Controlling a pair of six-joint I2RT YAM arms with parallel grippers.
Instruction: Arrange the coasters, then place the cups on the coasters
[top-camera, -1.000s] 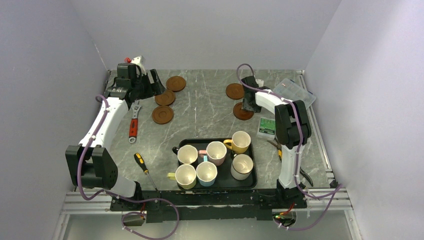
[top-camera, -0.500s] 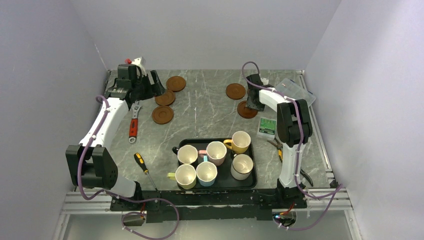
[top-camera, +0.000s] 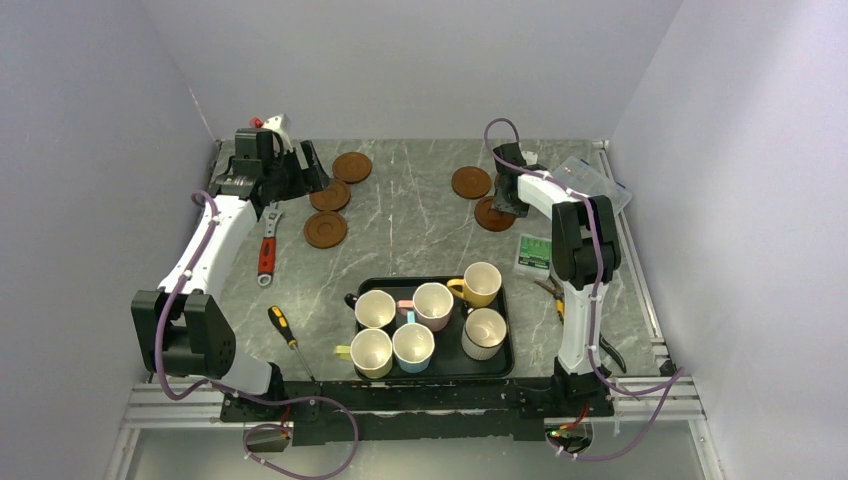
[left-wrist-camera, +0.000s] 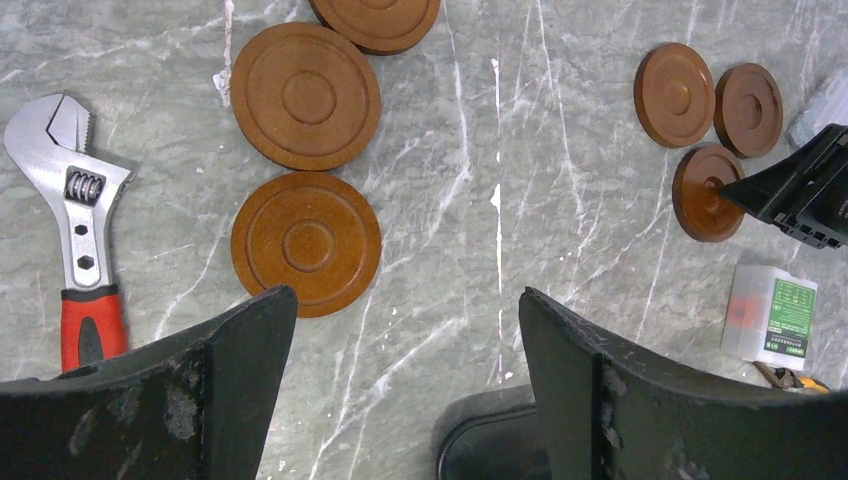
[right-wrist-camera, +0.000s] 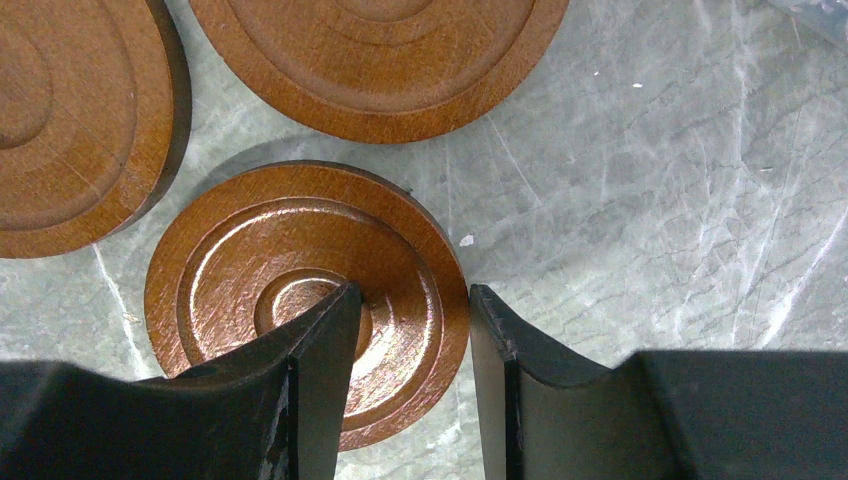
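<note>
Three reddish-brown coasters (top-camera: 330, 196) lie in a loose row at the far left, below my left gripper (left-wrist-camera: 405, 300), which hangs open and empty above the table. On the far right lie more coasters (top-camera: 471, 182). My right gripper (right-wrist-camera: 415, 290) is shut on the rim of one coaster (right-wrist-camera: 230, 285): one finger sits inside its ring, the other presses its outer edge. In the top view that coaster (top-camera: 490, 217) shows just in front of the gripper (top-camera: 508, 195). Several cups (top-camera: 433, 303) stand upright on the black tray (top-camera: 508, 345) at the near middle.
A red-handled wrench (top-camera: 268, 240) and a screwdriver (top-camera: 288, 333) lie on the left. A green-and-white box (top-camera: 535, 253) and pliers (top-camera: 552, 292) lie by the right arm. A clear plastic case (top-camera: 592, 184) sits at the far right corner.
My right gripper has slid a little toward the far right with the coaster in its jaws. The left arm has not moved.
</note>
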